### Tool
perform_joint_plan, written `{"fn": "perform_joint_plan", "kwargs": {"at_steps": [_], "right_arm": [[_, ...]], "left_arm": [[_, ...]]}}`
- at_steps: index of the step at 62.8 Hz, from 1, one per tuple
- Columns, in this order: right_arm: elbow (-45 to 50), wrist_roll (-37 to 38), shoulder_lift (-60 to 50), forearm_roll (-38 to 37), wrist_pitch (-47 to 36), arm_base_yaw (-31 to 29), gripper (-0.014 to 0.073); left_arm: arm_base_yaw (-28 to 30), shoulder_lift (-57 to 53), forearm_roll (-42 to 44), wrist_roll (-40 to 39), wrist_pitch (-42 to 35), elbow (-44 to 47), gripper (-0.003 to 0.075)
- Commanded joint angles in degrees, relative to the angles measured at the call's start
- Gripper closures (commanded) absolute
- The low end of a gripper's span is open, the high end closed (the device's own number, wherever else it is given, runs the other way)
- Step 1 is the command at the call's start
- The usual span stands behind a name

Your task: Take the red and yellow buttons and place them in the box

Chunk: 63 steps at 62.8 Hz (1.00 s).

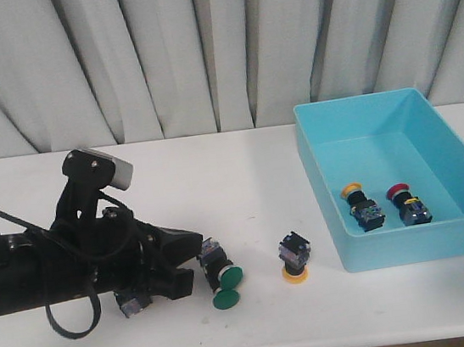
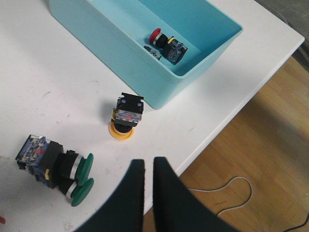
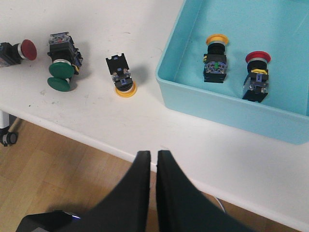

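You had a yellow button (image 1: 358,202) and a red button (image 1: 409,202) lying side by side in the box (image 1: 378,111), near its front wall, so part of the job looked done. One more yellow-capped button (image 1: 295,259) stood cap-down on the counter (image 1: 214,167), between the box and the green switches (image 1: 221,282), near the front edge; I judged it was what remained to fetch. The left hand (image 2: 145,188) hung above the counter beside the green switches, its fingers nearly together with a thin gap and nothing between them. The right hand (image 3: 153,179) hung past the front edge near the box corner, fingers likewise almost closed and empty. The right wrist view showed you both buttons in the box plus a small dark red switch (image 3: 17,50) beyond the green pair, which the front view half hid under the left arm. The left wrist view showed the red one and part of the yellow one inside the box.
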Motion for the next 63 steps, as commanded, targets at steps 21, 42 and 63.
{"fn": "perform_joint_plan", "kwargs": {"at_steps": [21,42,63], "right_arm": [[-1.4,-0.1,-0.2,1.0,-1.6,-0.1,0.0601],[-1.4,-0.1,-0.2,1.0,-1.6,-0.1,0.0601],[-1.4,-0.1,-0.2,1.0,-1.6,-0.1,0.0601]], "left_arm": [[-0.1,-1.3,-2.1,0.0,-0.9,-1.8,0.0728],[-0.1,-1.3,-2.1,0.0,-0.9,-1.8,0.0728],[0.3,-6.4,32.5,-26.1,-7.7,-1.4,0.0728]]}}
